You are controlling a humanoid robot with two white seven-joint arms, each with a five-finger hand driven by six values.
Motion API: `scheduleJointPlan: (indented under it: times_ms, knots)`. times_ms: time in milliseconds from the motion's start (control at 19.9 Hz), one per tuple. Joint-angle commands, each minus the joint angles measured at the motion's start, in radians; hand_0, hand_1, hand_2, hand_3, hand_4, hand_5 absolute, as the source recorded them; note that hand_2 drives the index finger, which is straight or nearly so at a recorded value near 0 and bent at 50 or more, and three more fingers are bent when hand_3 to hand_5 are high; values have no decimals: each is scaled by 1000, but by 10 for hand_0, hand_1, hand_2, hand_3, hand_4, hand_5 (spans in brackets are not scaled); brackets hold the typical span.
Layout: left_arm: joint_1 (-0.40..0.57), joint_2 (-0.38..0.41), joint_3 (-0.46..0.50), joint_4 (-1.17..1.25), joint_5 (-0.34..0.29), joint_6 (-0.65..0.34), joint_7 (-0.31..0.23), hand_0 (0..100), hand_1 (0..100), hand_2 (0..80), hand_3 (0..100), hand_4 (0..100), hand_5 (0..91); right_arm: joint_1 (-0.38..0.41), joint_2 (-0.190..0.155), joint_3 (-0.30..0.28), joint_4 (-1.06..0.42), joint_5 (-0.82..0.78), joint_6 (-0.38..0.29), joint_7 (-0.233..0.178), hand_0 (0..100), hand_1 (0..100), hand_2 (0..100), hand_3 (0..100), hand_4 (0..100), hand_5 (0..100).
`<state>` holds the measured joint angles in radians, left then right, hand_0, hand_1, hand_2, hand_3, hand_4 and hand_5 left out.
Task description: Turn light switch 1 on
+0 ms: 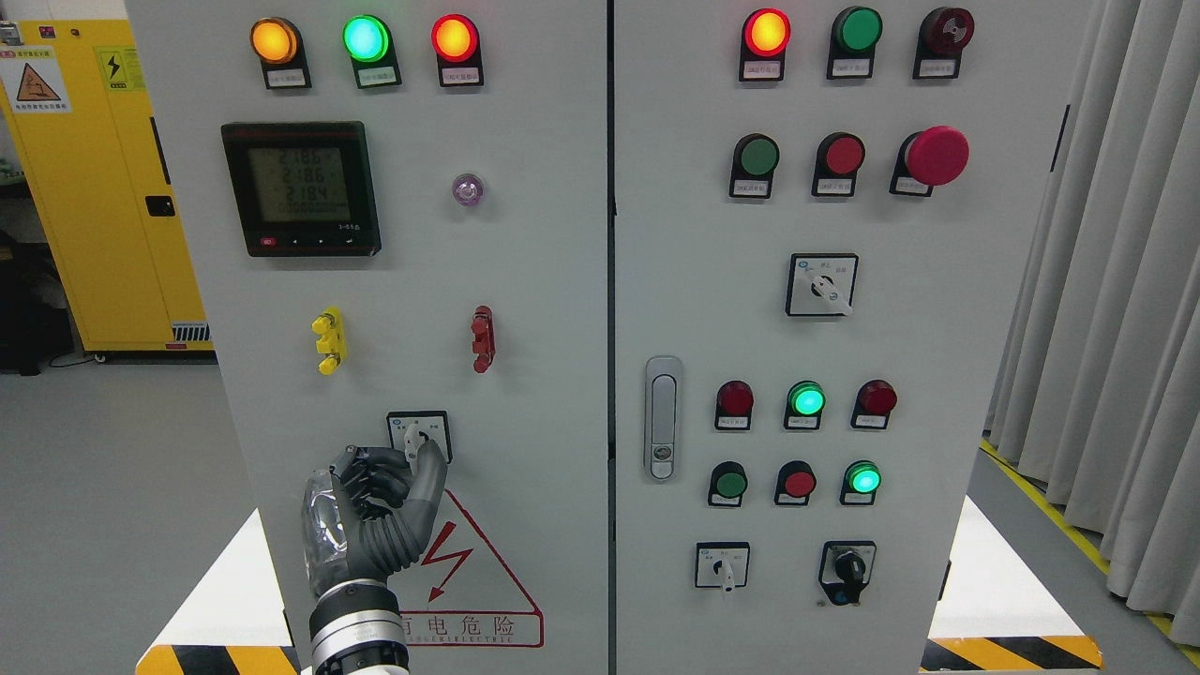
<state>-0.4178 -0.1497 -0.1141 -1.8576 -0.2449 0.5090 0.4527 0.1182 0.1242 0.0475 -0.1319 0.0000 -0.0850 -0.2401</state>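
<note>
Reaching up with the left hand to the rotary switch low on the left door of the grey cabinet, just above the red warning triangle. Curling most fingers inward, extending one fingertip against the small white knob; apparently touching, not clamping, though hard to tell. Likely handling as a stiff, spring-detented plastic selector: light, rigid, smooth, a bit slippery. Best pinching the narrow lever across its flat sides and twisting. Showing painted sheet metal, glossy pilot lamps, a black square bezel.
</note>
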Motion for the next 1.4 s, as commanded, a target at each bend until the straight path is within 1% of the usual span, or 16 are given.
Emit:
scheduleJointPlan:
  times_ms: [0,150,301,1003,1354]
  knots:
    - [-1,-1,-4,5,-4,2,-2,354,727,638,891,851,789,0,0,0,0,-29,1,-1,0,500,40,0,0,0]
    - [-1,-1,-4,6,-5,2,-2,354,723,640,894,851,789,0,0,0,0,-29,1,-1,0,500,40,0,0,0]
    - [-3,-1,-4,8,-30,2,-2,354,716,642,897,851,791,0,0,0,0,-29,1,-1,0,500,40,0,0,0]
    - [-6,-1,-4,9,-30,9,-2,345,698,644,898,853,798,0,0,0,0,-29,1,1,0,500,40,0,0,0]
    - [-6,-1,-6,9,-30,8,-2,320,685,649,897,853,800,1,0,0,0,-29,1,-1,0,500,40,0,0,0]
